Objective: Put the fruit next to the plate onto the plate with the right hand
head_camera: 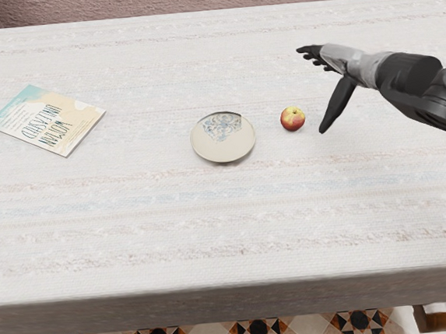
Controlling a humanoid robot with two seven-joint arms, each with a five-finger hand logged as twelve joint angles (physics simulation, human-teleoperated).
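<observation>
A small red and yellow apple (292, 118) sits on the table just right of a round cream plate (223, 137) with a blue pattern on its back part, by the rim. The plate holds nothing. My right hand (327, 87) comes in from the right edge and hovers a short way right of the apple, above the tabletop. Its fingers are spread and extended, with one long finger pointing down toward the table. It touches neither the apple nor the plate. The left arm is out of view.
A paperback book (46, 119) lies flat at the far left of the table. The pale striped tabletop (227, 213) stretches wide in front of the plate. Its near edge runs along the bottom, with patterned floor below.
</observation>
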